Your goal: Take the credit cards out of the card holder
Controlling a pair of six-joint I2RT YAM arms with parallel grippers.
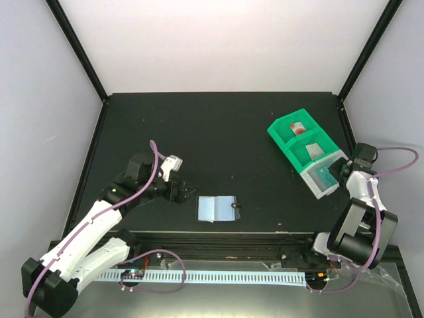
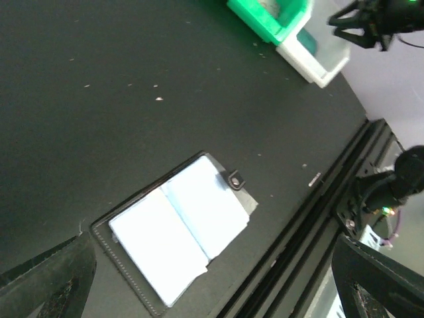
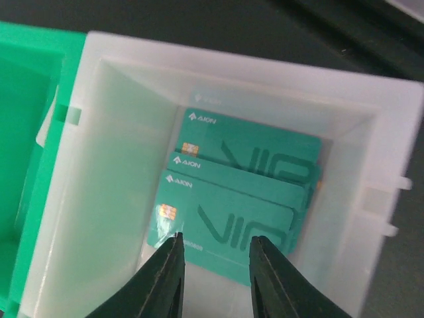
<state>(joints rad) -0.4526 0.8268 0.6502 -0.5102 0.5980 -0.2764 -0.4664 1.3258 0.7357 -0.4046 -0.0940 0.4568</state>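
The card holder (image 1: pixel 216 208) lies open and flat near the table's front edge, pale blue-grey inside, with its black clasp tab (image 1: pixel 237 207) on the right. No card shows in it. My left gripper (image 1: pixel 186 193) is open and empty, just left of the holder. In the left wrist view the holder (image 2: pixel 179 228) lies between and beyond my fingers (image 2: pixel 53 285). My right gripper (image 3: pixel 217 238) is open and empty, just above three stacked teal credit cards (image 3: pixel 248 192) in the clear bin (image 3: pixel 126 165). A red card (image 1: pixel 299 127) lies in the far green bin.
A row of bins stands at the right: two green bins (image 1: pixel 289 141) and the clear bin (image 1: pixel 313 187) nearest the right arm. The middle green bin holds a greyish item (image 1: pixel 315 152). The table's metal front rail (image 1: pixel 218 238) runs just below the holder.
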